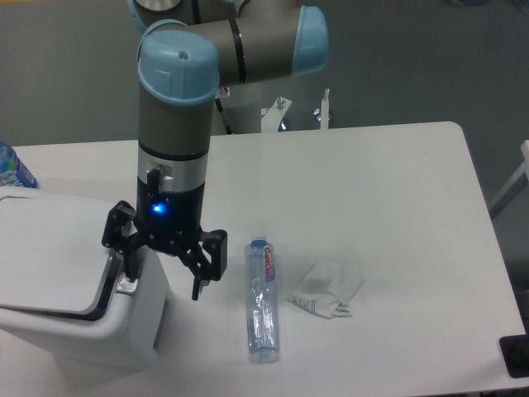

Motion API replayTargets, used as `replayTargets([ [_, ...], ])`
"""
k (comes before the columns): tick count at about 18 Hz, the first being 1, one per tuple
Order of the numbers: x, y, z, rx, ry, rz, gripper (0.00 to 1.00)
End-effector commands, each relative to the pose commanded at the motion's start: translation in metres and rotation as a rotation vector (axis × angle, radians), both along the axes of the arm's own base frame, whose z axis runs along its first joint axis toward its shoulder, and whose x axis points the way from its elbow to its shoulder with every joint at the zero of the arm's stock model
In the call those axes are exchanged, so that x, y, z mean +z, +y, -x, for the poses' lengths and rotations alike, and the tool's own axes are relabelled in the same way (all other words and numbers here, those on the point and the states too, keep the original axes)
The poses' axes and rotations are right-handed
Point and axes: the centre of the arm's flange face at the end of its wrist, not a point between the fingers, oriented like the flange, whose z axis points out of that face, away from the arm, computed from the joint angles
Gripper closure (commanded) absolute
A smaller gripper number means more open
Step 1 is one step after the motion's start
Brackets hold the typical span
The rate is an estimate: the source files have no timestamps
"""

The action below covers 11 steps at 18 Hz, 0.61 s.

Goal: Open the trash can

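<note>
One fixed view covers everything, looking down across the table (pixel 397 190) from its front. The trash can (pixel 58 273) sits at the table's left front corner, partly cut by the left frame edge, with its long side running left to right and its button end turned toward the arm. The gripper (pixel 162 266) hangs down over that right end, wrist tilted and blue light on. Its two fingers stand apart, holding nothing: one fingertip comes down at the grey push button (pixel 126 285) on the can's top right edge and seems to touch it, while the other finger hangs off the can's right side, over bare table.

So the can lies to the picture-left of and beneath the claw, and the button sits directly under the picture-left fingertip rather than midway between the two. A dark gap shows along the right and front edge of the lid (pixel 50 256), which I judge means the lid is beginning to lift at the button end, with its hinge presumably on the far left side. The pressing looks nearly done; whether the latch is fully released I cannot tell.

To the right, well apart from the can, a clear plastic bottle (pixel 263 299) lies with its long axis pointing roughly toward the camera, and a crumpled wrapper (pixel 325 289) lies just to its right. Neither is in the claw's way.
</note>
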Motion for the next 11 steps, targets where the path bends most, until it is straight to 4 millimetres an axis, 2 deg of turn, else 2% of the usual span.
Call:
replayTargets([
  [3,0.0072,-0.0013,-0.0009,0.0,0.007,-0.01,0.0],
  [11,0.0095,-0.0015,0.0039,0.005,0.012,-0.015,0.0],
])
